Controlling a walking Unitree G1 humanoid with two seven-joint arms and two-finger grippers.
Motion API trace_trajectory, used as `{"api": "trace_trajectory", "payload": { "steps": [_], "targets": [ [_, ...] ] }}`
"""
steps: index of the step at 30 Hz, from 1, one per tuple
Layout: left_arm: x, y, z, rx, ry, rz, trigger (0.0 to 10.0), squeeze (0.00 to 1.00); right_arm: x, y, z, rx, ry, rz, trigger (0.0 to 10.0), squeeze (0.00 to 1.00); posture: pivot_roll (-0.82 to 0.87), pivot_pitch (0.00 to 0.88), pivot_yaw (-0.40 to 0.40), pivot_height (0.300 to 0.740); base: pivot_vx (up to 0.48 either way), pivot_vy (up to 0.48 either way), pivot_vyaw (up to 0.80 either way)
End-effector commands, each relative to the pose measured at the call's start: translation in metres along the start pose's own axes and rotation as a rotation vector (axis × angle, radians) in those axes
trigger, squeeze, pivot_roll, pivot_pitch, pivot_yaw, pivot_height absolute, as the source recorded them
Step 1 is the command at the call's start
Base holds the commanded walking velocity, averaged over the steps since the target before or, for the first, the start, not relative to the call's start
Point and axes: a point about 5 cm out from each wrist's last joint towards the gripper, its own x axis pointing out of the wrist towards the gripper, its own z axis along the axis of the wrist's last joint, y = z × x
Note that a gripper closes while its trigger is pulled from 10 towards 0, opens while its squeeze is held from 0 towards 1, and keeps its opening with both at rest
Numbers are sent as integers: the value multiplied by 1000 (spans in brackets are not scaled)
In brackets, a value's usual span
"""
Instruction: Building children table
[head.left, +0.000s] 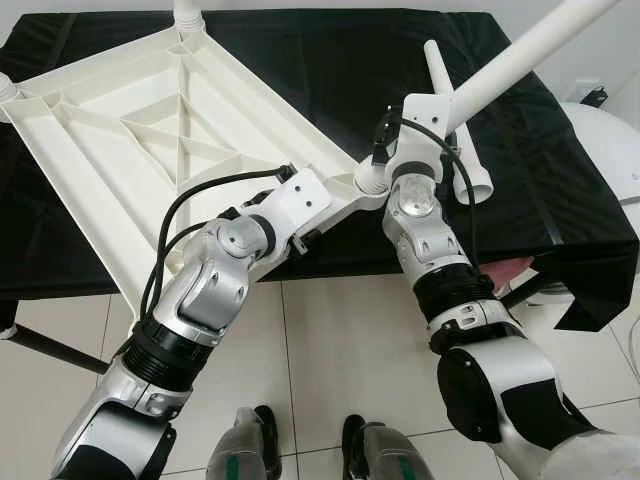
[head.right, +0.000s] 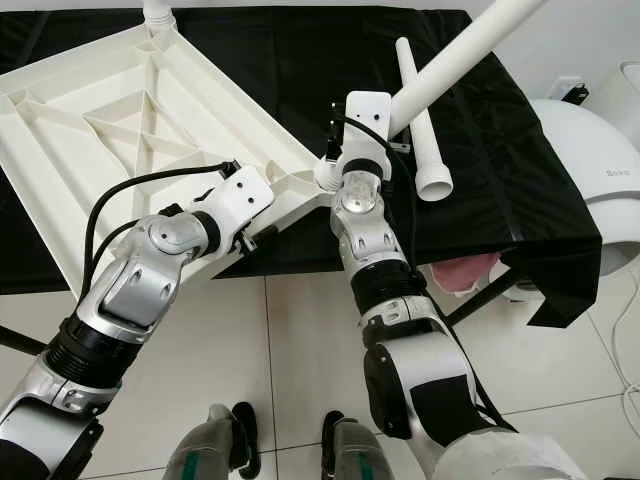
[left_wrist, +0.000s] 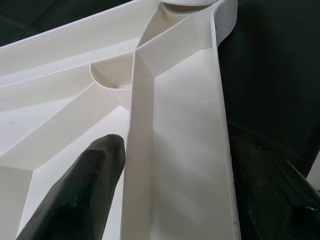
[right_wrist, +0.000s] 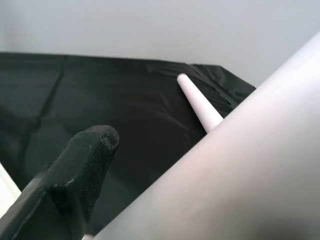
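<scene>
Gripping the near corner of the upturned white ribbed plastic tabletop (head.left: 150, 130), the left gripper (left_wrist: 170, 200) has its fingers clamped across the rim. Just beside it, the right gripper (head.left: 425, 115) holds a long white plastic leg (head.left: 530, 45) angled upward. Farther back, another white leg (head.left: 455, 125) lies on the black-draped table (head.left: 560, 180).

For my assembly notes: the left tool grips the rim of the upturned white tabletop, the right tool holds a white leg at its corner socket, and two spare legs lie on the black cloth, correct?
Not quite: one spare leg lies on the black cloth, as the right eye view shows. The rest holds: the left tool grips the upturned tabletop's rim, and the right tool holds a white leg at its corner socket.
</scene>
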Motion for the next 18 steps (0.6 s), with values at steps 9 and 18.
{"api": "trace_trajectory", "payload": {
  "steps": [9, 18],
  "targets": [
    [0, 6, -1, 0, 11, 87, 10000, 0, 1, 0, 8, 9, -42, 13, 10000, 0, -69, 182, -27, 740, 0, 0, 0],
    [0, 7, -1, 3, 9, 86, 10000, 0, 1, -2, 7, 9, -42, 1, 0, 0, -68, 179, -26, 740, 0, 0, 0]
  ]
}}
